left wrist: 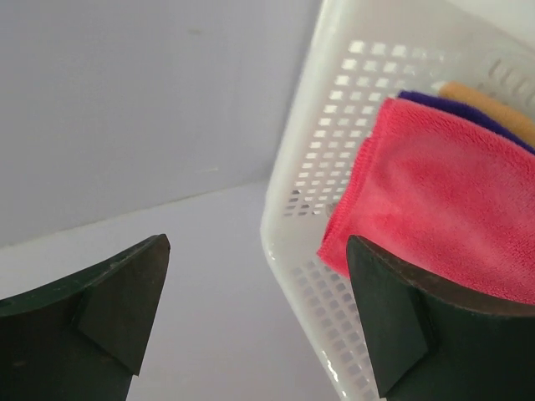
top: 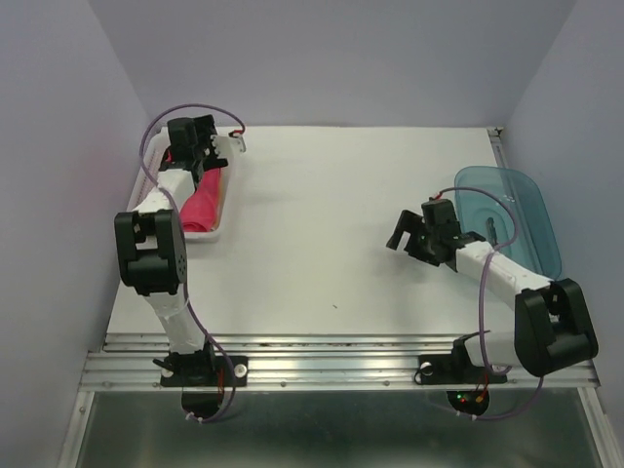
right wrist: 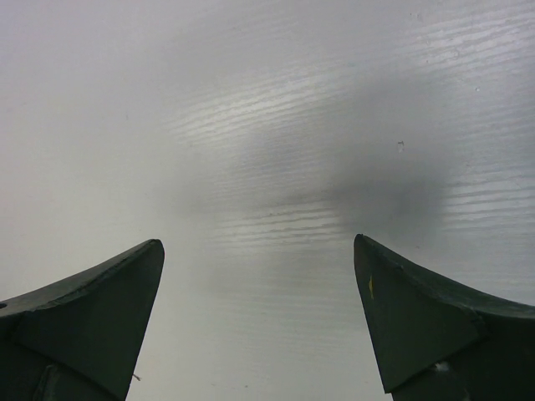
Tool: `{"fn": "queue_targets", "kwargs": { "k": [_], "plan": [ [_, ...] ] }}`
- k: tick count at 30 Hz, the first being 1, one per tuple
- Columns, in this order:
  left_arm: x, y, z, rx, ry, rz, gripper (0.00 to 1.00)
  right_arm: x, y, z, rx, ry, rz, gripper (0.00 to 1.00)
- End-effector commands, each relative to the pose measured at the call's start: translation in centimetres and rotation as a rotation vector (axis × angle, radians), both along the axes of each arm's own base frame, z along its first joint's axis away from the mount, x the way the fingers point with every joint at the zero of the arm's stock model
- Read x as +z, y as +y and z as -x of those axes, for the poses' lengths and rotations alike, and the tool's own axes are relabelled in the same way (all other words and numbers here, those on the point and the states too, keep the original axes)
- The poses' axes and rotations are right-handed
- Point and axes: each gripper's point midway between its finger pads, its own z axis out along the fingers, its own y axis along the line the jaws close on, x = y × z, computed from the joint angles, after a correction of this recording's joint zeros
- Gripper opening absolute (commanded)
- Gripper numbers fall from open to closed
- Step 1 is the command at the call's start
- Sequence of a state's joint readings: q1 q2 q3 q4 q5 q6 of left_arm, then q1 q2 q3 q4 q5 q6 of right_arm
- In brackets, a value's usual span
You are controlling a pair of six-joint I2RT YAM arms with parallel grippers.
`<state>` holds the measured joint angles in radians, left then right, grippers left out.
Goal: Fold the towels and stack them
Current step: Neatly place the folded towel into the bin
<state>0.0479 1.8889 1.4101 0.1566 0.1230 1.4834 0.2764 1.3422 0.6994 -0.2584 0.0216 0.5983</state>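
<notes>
1. Towel location: all three towels lie in the white perforated basket [left wrist: 334, 109] at the far left of the worktop [top: 322, 224]. The pink-red towel [left wrist: 443, 200] is on top, folded. An edge of the purple towel [left wrist: 456, 109] shows under it, and an edge of the orange towel [left wrist: 493, 104] shows beyond that.
2. Left jaws: spread wide over the far end of the basket, with nothing between them. One finger [left wrist: 401, 326] overlaps the corner of the pink-red towel in the wrist view. Contact cannot be confirmed from here.
3. Right jaws: also spread wide and empty, hanging over bare worktop just beside the teal tub [top: 526, 210].
4. Step in hand (judgement): the stack appears complete, so the left arm is at the release-and-clear stage.
5. Keep the left jaws wide during the retreat. A finger closing in could catch the plush pile and drag the top fold open.
6. Lift straight up before moving sideways — the basket wall stands close to the fingers, and a lateral move at this height risks nudging the light basket.
7. Check the pink-red towel's corner once clear. If it lifts with the finger, pause and let it drop back onto the stack.
8. Leave the right arm parked — it has no role here.
</notes>
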Motion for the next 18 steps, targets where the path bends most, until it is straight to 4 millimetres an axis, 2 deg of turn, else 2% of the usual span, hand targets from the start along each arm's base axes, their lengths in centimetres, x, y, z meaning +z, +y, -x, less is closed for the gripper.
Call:
{"fn": "queue_targets", "kwargs": {
  "k": [1, 2, 4, 5, 6, 7, 9, 10, 11, 12, 14, 15, 16, 17, 18],
  "plan": [
    [13.6, -3.8, 1.8, -0.038, -0.278, 0.239, 0.99, 4.8, 0.7, -1.7, 0.028, -0.156, -0.034, 1.0],
    [16.9, -5.4, 2.9, -0.064, -0.341, 0.3, 0.99, 5.3, 0.8, -1.7, 0.032, -0.173, -0.037, 1.0],
    [20.7, -8.3, 4.1, -0.086, -0.422, 0.458, 0.99, 6.9, 0.7, -1.8, 0.031, -0.225, -0.045, 1.0],
    [23.2, -9.6, 5.5, -0.085, -0.458, 0.604, 0.99, 7.1, 0.4, -1.7, 0.015, -0.243, -0.045, 1.0],
    [24.6, -12.3, 6.4, -0.121, -0.473, 0.682, 0.99, 8.0, 0.2, -1.6, -0.001, -0.275, -0.054, 1.0],
    [26.3, -13.7, 7.8, -0.135, -0.482, 0.801, 0.99, 7.9, -0.1, -1.3, -0.011, -0.285, -0.047, 1.0],
    [27.9, -16.3, 9.4, -0.149, -0.487, 0.934, 0.99, 8.5, -0.7, -1.1, -0.05, -0.313, -0.047, 1.0],
    [29.0, -18.2, 10.7, -0.133, -0.497, 1.025, 0.99, 9.8, -1.3, -1.0, -0.077, -0.362, -0.045, 1.0],
    [29.9, -18.9, 11.5, -0.095, -0.49, 1.18, 0.99, 10.2, -1.6, -0.9, -0.094, -0.382, -0.043, 1.0],
    [30.3, -19.4, 12.1, -0.06, -0.48, 1.286, 0.99, 10.4, -1.9, -0.6, -0.108, -0.395, -0.042, 1.0],
    [29.4, -19.3, 13.3, 0.083, -0.431, 1.454, 0.99, 11.3, -2.8, -0.3, -0.143, -0.431, -0.029, 1.0],
    [28.0, -19.8, 13.7, 0.166, -0.344, 1.648, 0.99, 12.3, -3.1, 0.2, -0.156, -0.455, -0.032, 1.0],
    [24.2, -19.9, 14.6, 0.254, -0.241, 1.657, 0.99, 13.3, -3.7, 0.5, -0.174, -0.482, -0.025, 1.0],
    [24.9, -20.0, 15.5, 0.257, -0.22, 1.722, 0.99, 13.2, -4.1, 0.6, -0.192, -0.471, -0.007, 1.0],
    [21.7, -20.1, 16.9, 0.33, -0.163, 1.765, 0.99, 13.8, -4.9, 1.1, -0.232, -0.476, 0.007, 1.0]
  ]
}}
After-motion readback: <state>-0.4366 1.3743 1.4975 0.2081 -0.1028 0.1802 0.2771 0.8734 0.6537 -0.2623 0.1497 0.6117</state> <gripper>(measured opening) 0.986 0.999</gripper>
